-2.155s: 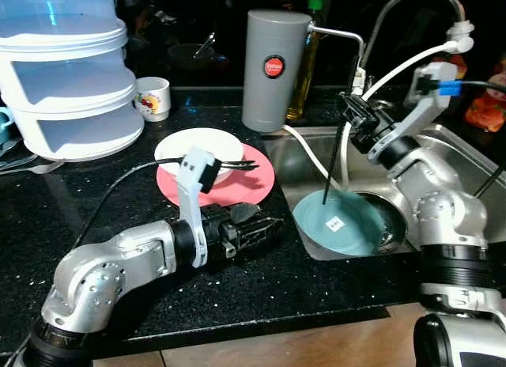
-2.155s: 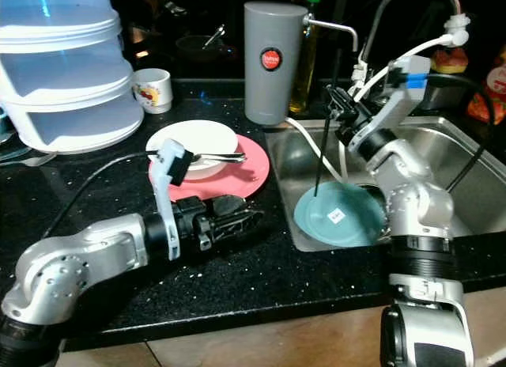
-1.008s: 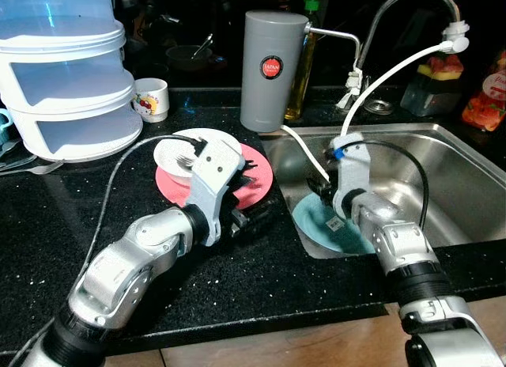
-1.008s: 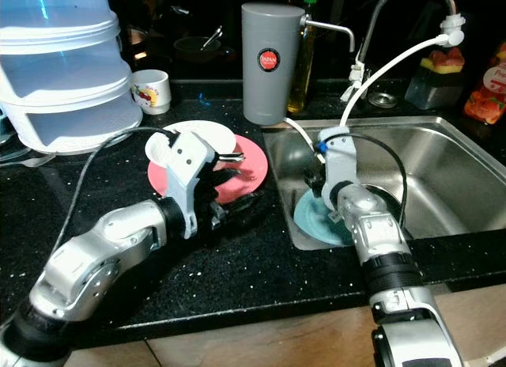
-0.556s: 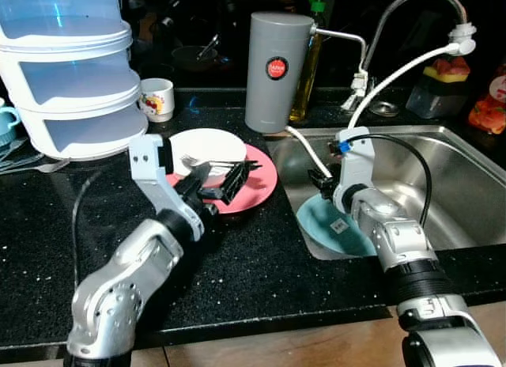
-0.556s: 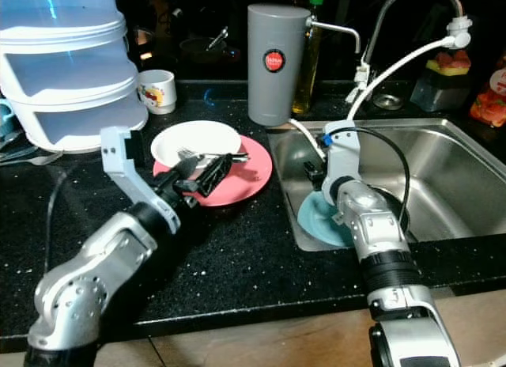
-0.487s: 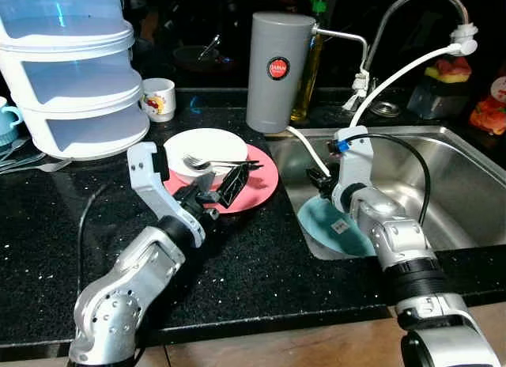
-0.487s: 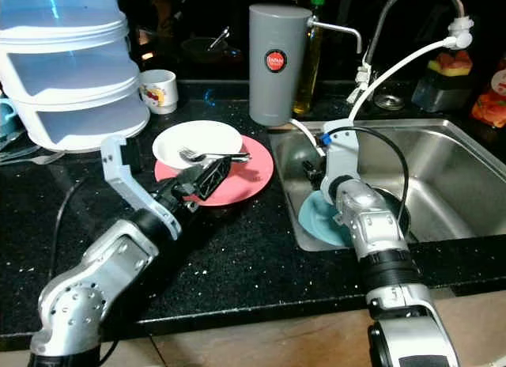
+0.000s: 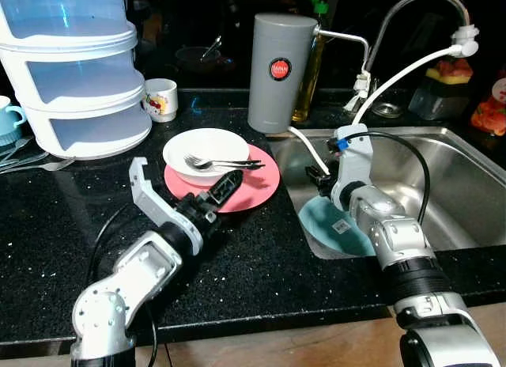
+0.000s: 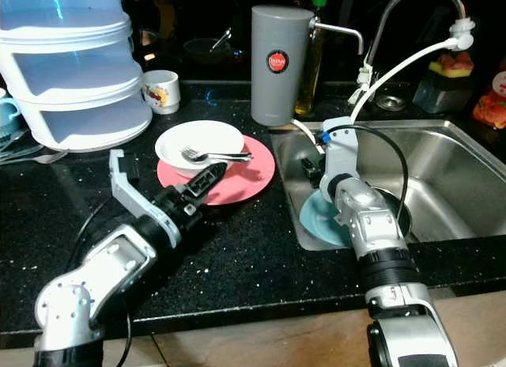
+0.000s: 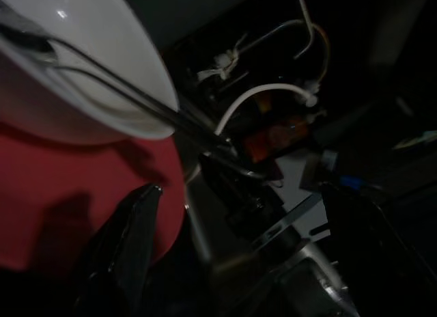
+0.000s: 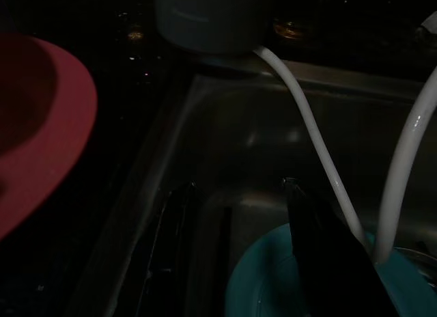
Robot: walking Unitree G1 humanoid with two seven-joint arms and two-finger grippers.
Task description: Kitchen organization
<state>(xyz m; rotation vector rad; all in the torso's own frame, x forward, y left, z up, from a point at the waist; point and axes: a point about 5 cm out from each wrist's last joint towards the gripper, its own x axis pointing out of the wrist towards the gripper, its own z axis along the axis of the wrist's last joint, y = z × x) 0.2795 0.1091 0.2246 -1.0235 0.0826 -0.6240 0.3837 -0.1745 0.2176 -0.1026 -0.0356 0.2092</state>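
Observation:
A white bowl [image 9: 207,148] with a fork [image 9: 229,163] across it sits on a pink plate [image 9: 257,181] on the black counter. My left gripper [image 9: 233,179] lies low at the plate's near edge, pointing at the bowl. In the left wrist view its fingers [image 11: 130,249] stand wide apart, open, with nothing between them. A teal plate [image 9: 332,228] lies in the sink [image 9: 466,185]. My right gripper [image 9: 314,177] hangs inside the sink's left wall just above it, open and holding nothing, with the teal plate [image 12: 293,290] below its fingers [image 12: 321,255].
A grey canister [image 9: 281,70] stands behind the pink plate. A white hose [image 9: 395,74] runs from the tap [image 9: 411,7] down into the sink beside my right gripper. A stacked white container [image 9: 75,74], a mug [image 9: 162,98] and loose cutlery [image 9: 24,163] sit at the left.
My right gripper came down from beside the tap into the sink over the teal plate. My left arm swung round and its gripper settled low at the pink plate's near edge.

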